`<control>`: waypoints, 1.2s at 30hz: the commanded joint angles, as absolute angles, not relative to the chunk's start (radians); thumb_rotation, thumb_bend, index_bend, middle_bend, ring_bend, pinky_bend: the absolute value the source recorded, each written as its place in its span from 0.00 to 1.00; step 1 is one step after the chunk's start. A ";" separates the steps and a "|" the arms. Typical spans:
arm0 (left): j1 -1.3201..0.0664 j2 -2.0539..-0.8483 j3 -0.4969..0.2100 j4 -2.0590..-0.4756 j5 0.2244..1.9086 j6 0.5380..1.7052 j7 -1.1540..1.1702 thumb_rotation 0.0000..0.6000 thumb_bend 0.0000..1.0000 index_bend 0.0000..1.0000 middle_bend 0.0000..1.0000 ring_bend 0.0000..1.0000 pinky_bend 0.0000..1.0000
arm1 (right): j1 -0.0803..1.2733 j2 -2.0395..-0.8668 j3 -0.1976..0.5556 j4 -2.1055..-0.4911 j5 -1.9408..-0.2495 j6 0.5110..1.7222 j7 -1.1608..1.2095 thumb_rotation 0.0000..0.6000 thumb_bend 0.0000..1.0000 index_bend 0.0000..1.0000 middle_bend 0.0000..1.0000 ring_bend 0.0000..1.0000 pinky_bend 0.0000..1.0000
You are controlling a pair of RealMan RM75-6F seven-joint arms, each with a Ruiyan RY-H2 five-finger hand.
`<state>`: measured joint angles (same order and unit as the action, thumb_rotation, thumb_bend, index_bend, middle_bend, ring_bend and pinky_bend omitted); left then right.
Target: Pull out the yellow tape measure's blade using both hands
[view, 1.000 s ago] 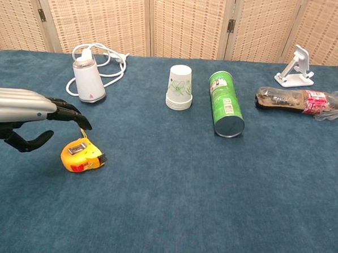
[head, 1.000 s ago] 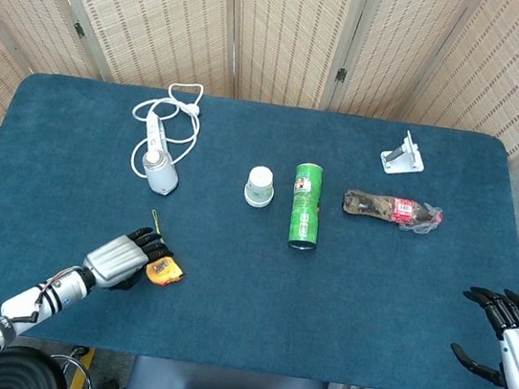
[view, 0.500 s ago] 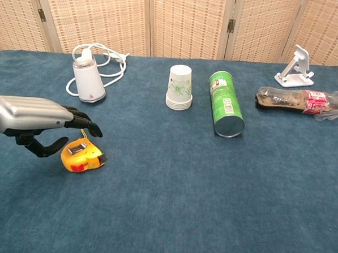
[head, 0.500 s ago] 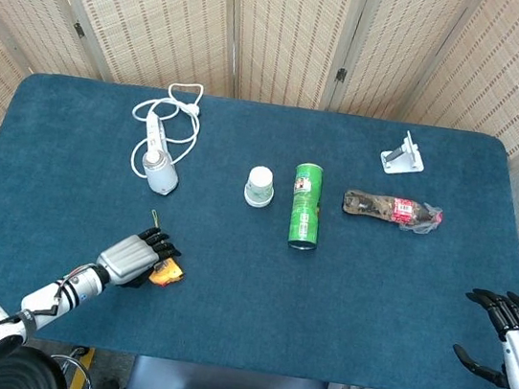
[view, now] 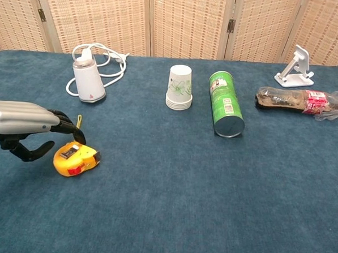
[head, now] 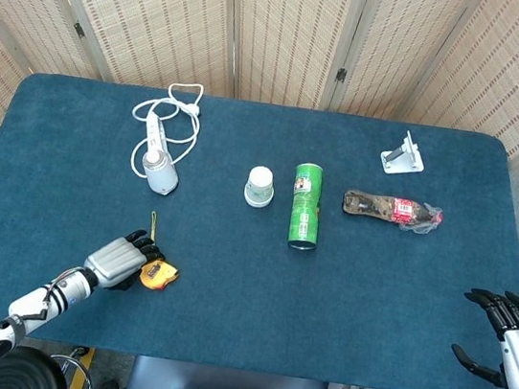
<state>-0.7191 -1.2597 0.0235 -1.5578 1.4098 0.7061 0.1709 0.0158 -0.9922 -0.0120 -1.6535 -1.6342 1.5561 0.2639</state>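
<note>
Chest view showed my left robot hand (view: 21, 127) curled, empty, at nine o'clock of the yellow tape measure (view: 75, 159) on the table (view: 170, 206). Compact, hard, probably slippery case: grip its flanks; my right robot hand (head: 510, 341), spread, is idle, far from it.

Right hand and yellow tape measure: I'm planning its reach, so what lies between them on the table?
Only bare blue cloth, in the head view: the right hand sits at the table's right edge, the yellow tape measure far across by the left hand.
</note>
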 commanded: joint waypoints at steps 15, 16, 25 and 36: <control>-0.656 -1.232 0.049 -1.609 1.420 0.830 0.223 1.00 0.40 0.09 0.17 0.10 0.00 | 0.017 -0.994 -0.010 -1.647 -1.638 1.559 0.272 1.00 0.23 0.21 0.23 0.18 0.11; -0.654 -1.233 0.050 -1.612 1.419 0.835 0.229 1.00 0.37 0.09 0.17 0.10 0.00 | 0.017 -0.994 -0.010 -1.647 -1.637 1.559 0.272 1.00 0.23 0.21 0.23 0.18 0.11; -0.630 -1.256 0.068 -1.644 1.389 0.861 0.349 1.00 0.31 0.11 0.15 0.09 0.00 | 0.019 -0.993 -0.008 -1.650 -1.638 1.558 0.271 1.00 0.23 0.21 0.23 0.18 0.11; -0.600 -1.334 0.056 -1.631 1.298 0.909 0.465 1.00 0.32 0.12 0.15 0.11 0.01 | 0.016 -0.990 -0.009 -1.652 -1.636 1.561 0.272 1.00 0.23 0.21 0.23 0.18 0.11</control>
<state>-0.6049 -1.3252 0.0579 -1.6345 1.3054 0.9027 0.4567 0.0161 -0.9904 -0.0087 -1.6517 -1.6362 1.5614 0.2722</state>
